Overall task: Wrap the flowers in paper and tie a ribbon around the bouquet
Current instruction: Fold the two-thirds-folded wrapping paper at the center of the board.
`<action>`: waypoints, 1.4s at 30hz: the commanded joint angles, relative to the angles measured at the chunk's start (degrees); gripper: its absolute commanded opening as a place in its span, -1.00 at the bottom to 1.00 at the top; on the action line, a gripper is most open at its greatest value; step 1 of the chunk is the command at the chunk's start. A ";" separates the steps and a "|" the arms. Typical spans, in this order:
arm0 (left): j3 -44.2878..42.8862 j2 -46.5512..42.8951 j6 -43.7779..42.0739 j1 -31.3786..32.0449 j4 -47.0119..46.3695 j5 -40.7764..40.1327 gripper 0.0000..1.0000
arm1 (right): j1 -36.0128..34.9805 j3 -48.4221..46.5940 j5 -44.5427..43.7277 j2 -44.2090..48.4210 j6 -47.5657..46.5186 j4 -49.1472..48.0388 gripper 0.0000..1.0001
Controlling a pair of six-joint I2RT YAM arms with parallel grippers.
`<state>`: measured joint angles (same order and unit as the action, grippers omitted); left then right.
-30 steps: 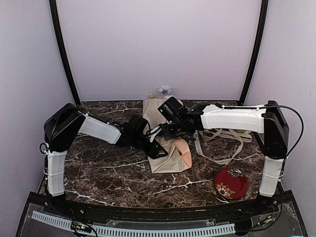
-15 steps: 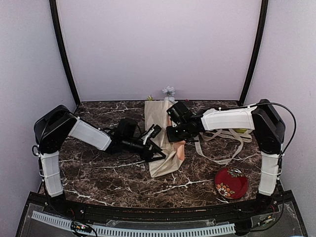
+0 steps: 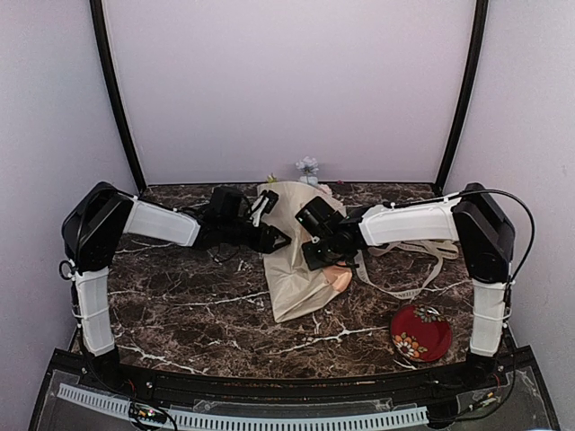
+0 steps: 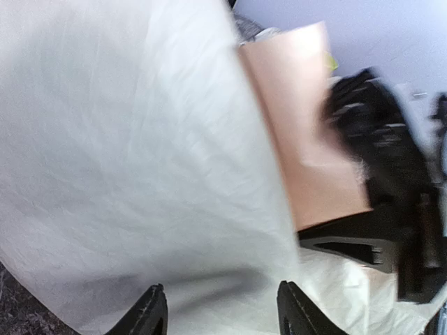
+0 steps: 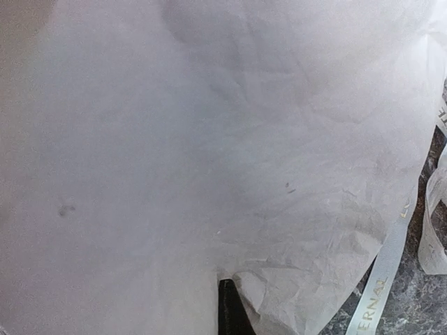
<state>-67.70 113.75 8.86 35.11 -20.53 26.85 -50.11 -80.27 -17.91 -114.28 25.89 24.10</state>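
The cream paper (image 3: 292,278) lies loosely folded at mid table, its peach side (image 3: 340,280) showing at the right fold. The flowers (image 3: 307,166) peek out past its far edge; their stems are hidden. My left gripper (image 3: 277,237) hovers at the paper's far left edge. In the left wrist view its jaws (image 4: 222,314) stand open over the cream paper (image 4: 140,153), nothing between them. My right gripper (image 3: 316,255) is shut on the paper's right side; paper (image 5: 209,139) drapes over its dark tip (image 5: 227,307). The ribbon (image 3: 404,260) lies in loops to the right.
A red round thing (image 3: 420,332) with a flower pattern sits at the near right. A stretch of ribbon (image 5: 380,286) with lettering runs beside the paper's edge in the right wrist view. The curved backdrop wall stands close behind the flowers.
My left gripper went from the paper's near middle to its far left edge, jaws narrowing a little. The right gripper shifted slightly nearer, and the paper's far part now spreads wider.
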 commanded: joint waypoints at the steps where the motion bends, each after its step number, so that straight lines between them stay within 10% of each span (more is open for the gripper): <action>1: -4.27 5.20 0.99 0.67 10.74 -8.52 0.10 | -3.20 -2.04 -8.00 2.48 -2.73 2.45 -1.00; 9: -9.09 8.82 0.75 2.42 18.85 -17.05 0.13 | -9.41 -4.70 -17.60 3.15 -11.20 1.03 -1.00; 17: -7.75 9.42 3.03 2.15 15.66 -13.63 0.13 | -10.14 -5.78 -8.72 1.36 -10.73 -4.16 -1.00; 42: 14.85 -13.26 12.36 -5.34 -15.15 8.41 0.41 | -7.44 0.39 0.65 -2.97 -3.79 -12.14 -1.00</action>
<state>-57.91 108.55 16.80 29.65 -26.94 32.40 -57.47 -78.43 -17.78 -116.57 20.99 13.26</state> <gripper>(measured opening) 0.684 0.004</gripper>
